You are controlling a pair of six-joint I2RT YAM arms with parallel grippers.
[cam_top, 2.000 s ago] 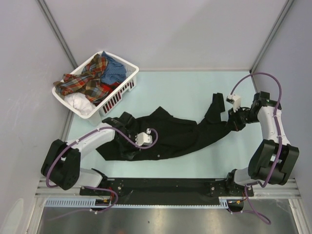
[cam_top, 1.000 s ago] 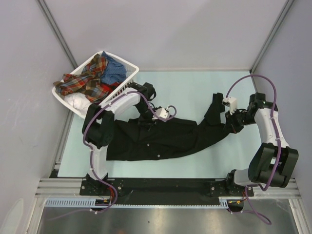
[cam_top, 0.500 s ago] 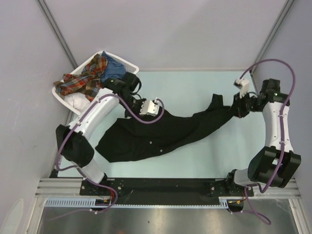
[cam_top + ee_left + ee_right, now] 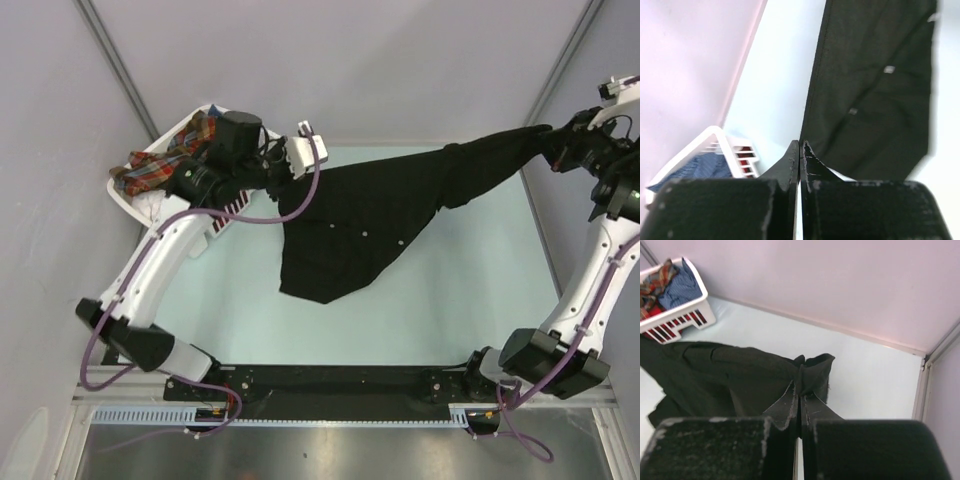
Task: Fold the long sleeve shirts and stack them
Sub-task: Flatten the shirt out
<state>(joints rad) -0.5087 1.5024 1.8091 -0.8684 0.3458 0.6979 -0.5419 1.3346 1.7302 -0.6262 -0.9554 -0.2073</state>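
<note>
Shirt (image 4: 370, 215), black, stretched between arms; left gripper (image 4: 799, 150) clamped tight on one edge, right gripper (image 4: 800, 390) clamped tight on opposite end.

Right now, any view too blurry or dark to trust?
Left wrist: black shirt smeared, buttons streaked, likely motion blur. Right wrist: sharper, cloth folds and basket slats readable. Top external: even light, no glare, but the shirt shows little detail beyond its buttons.
</note>
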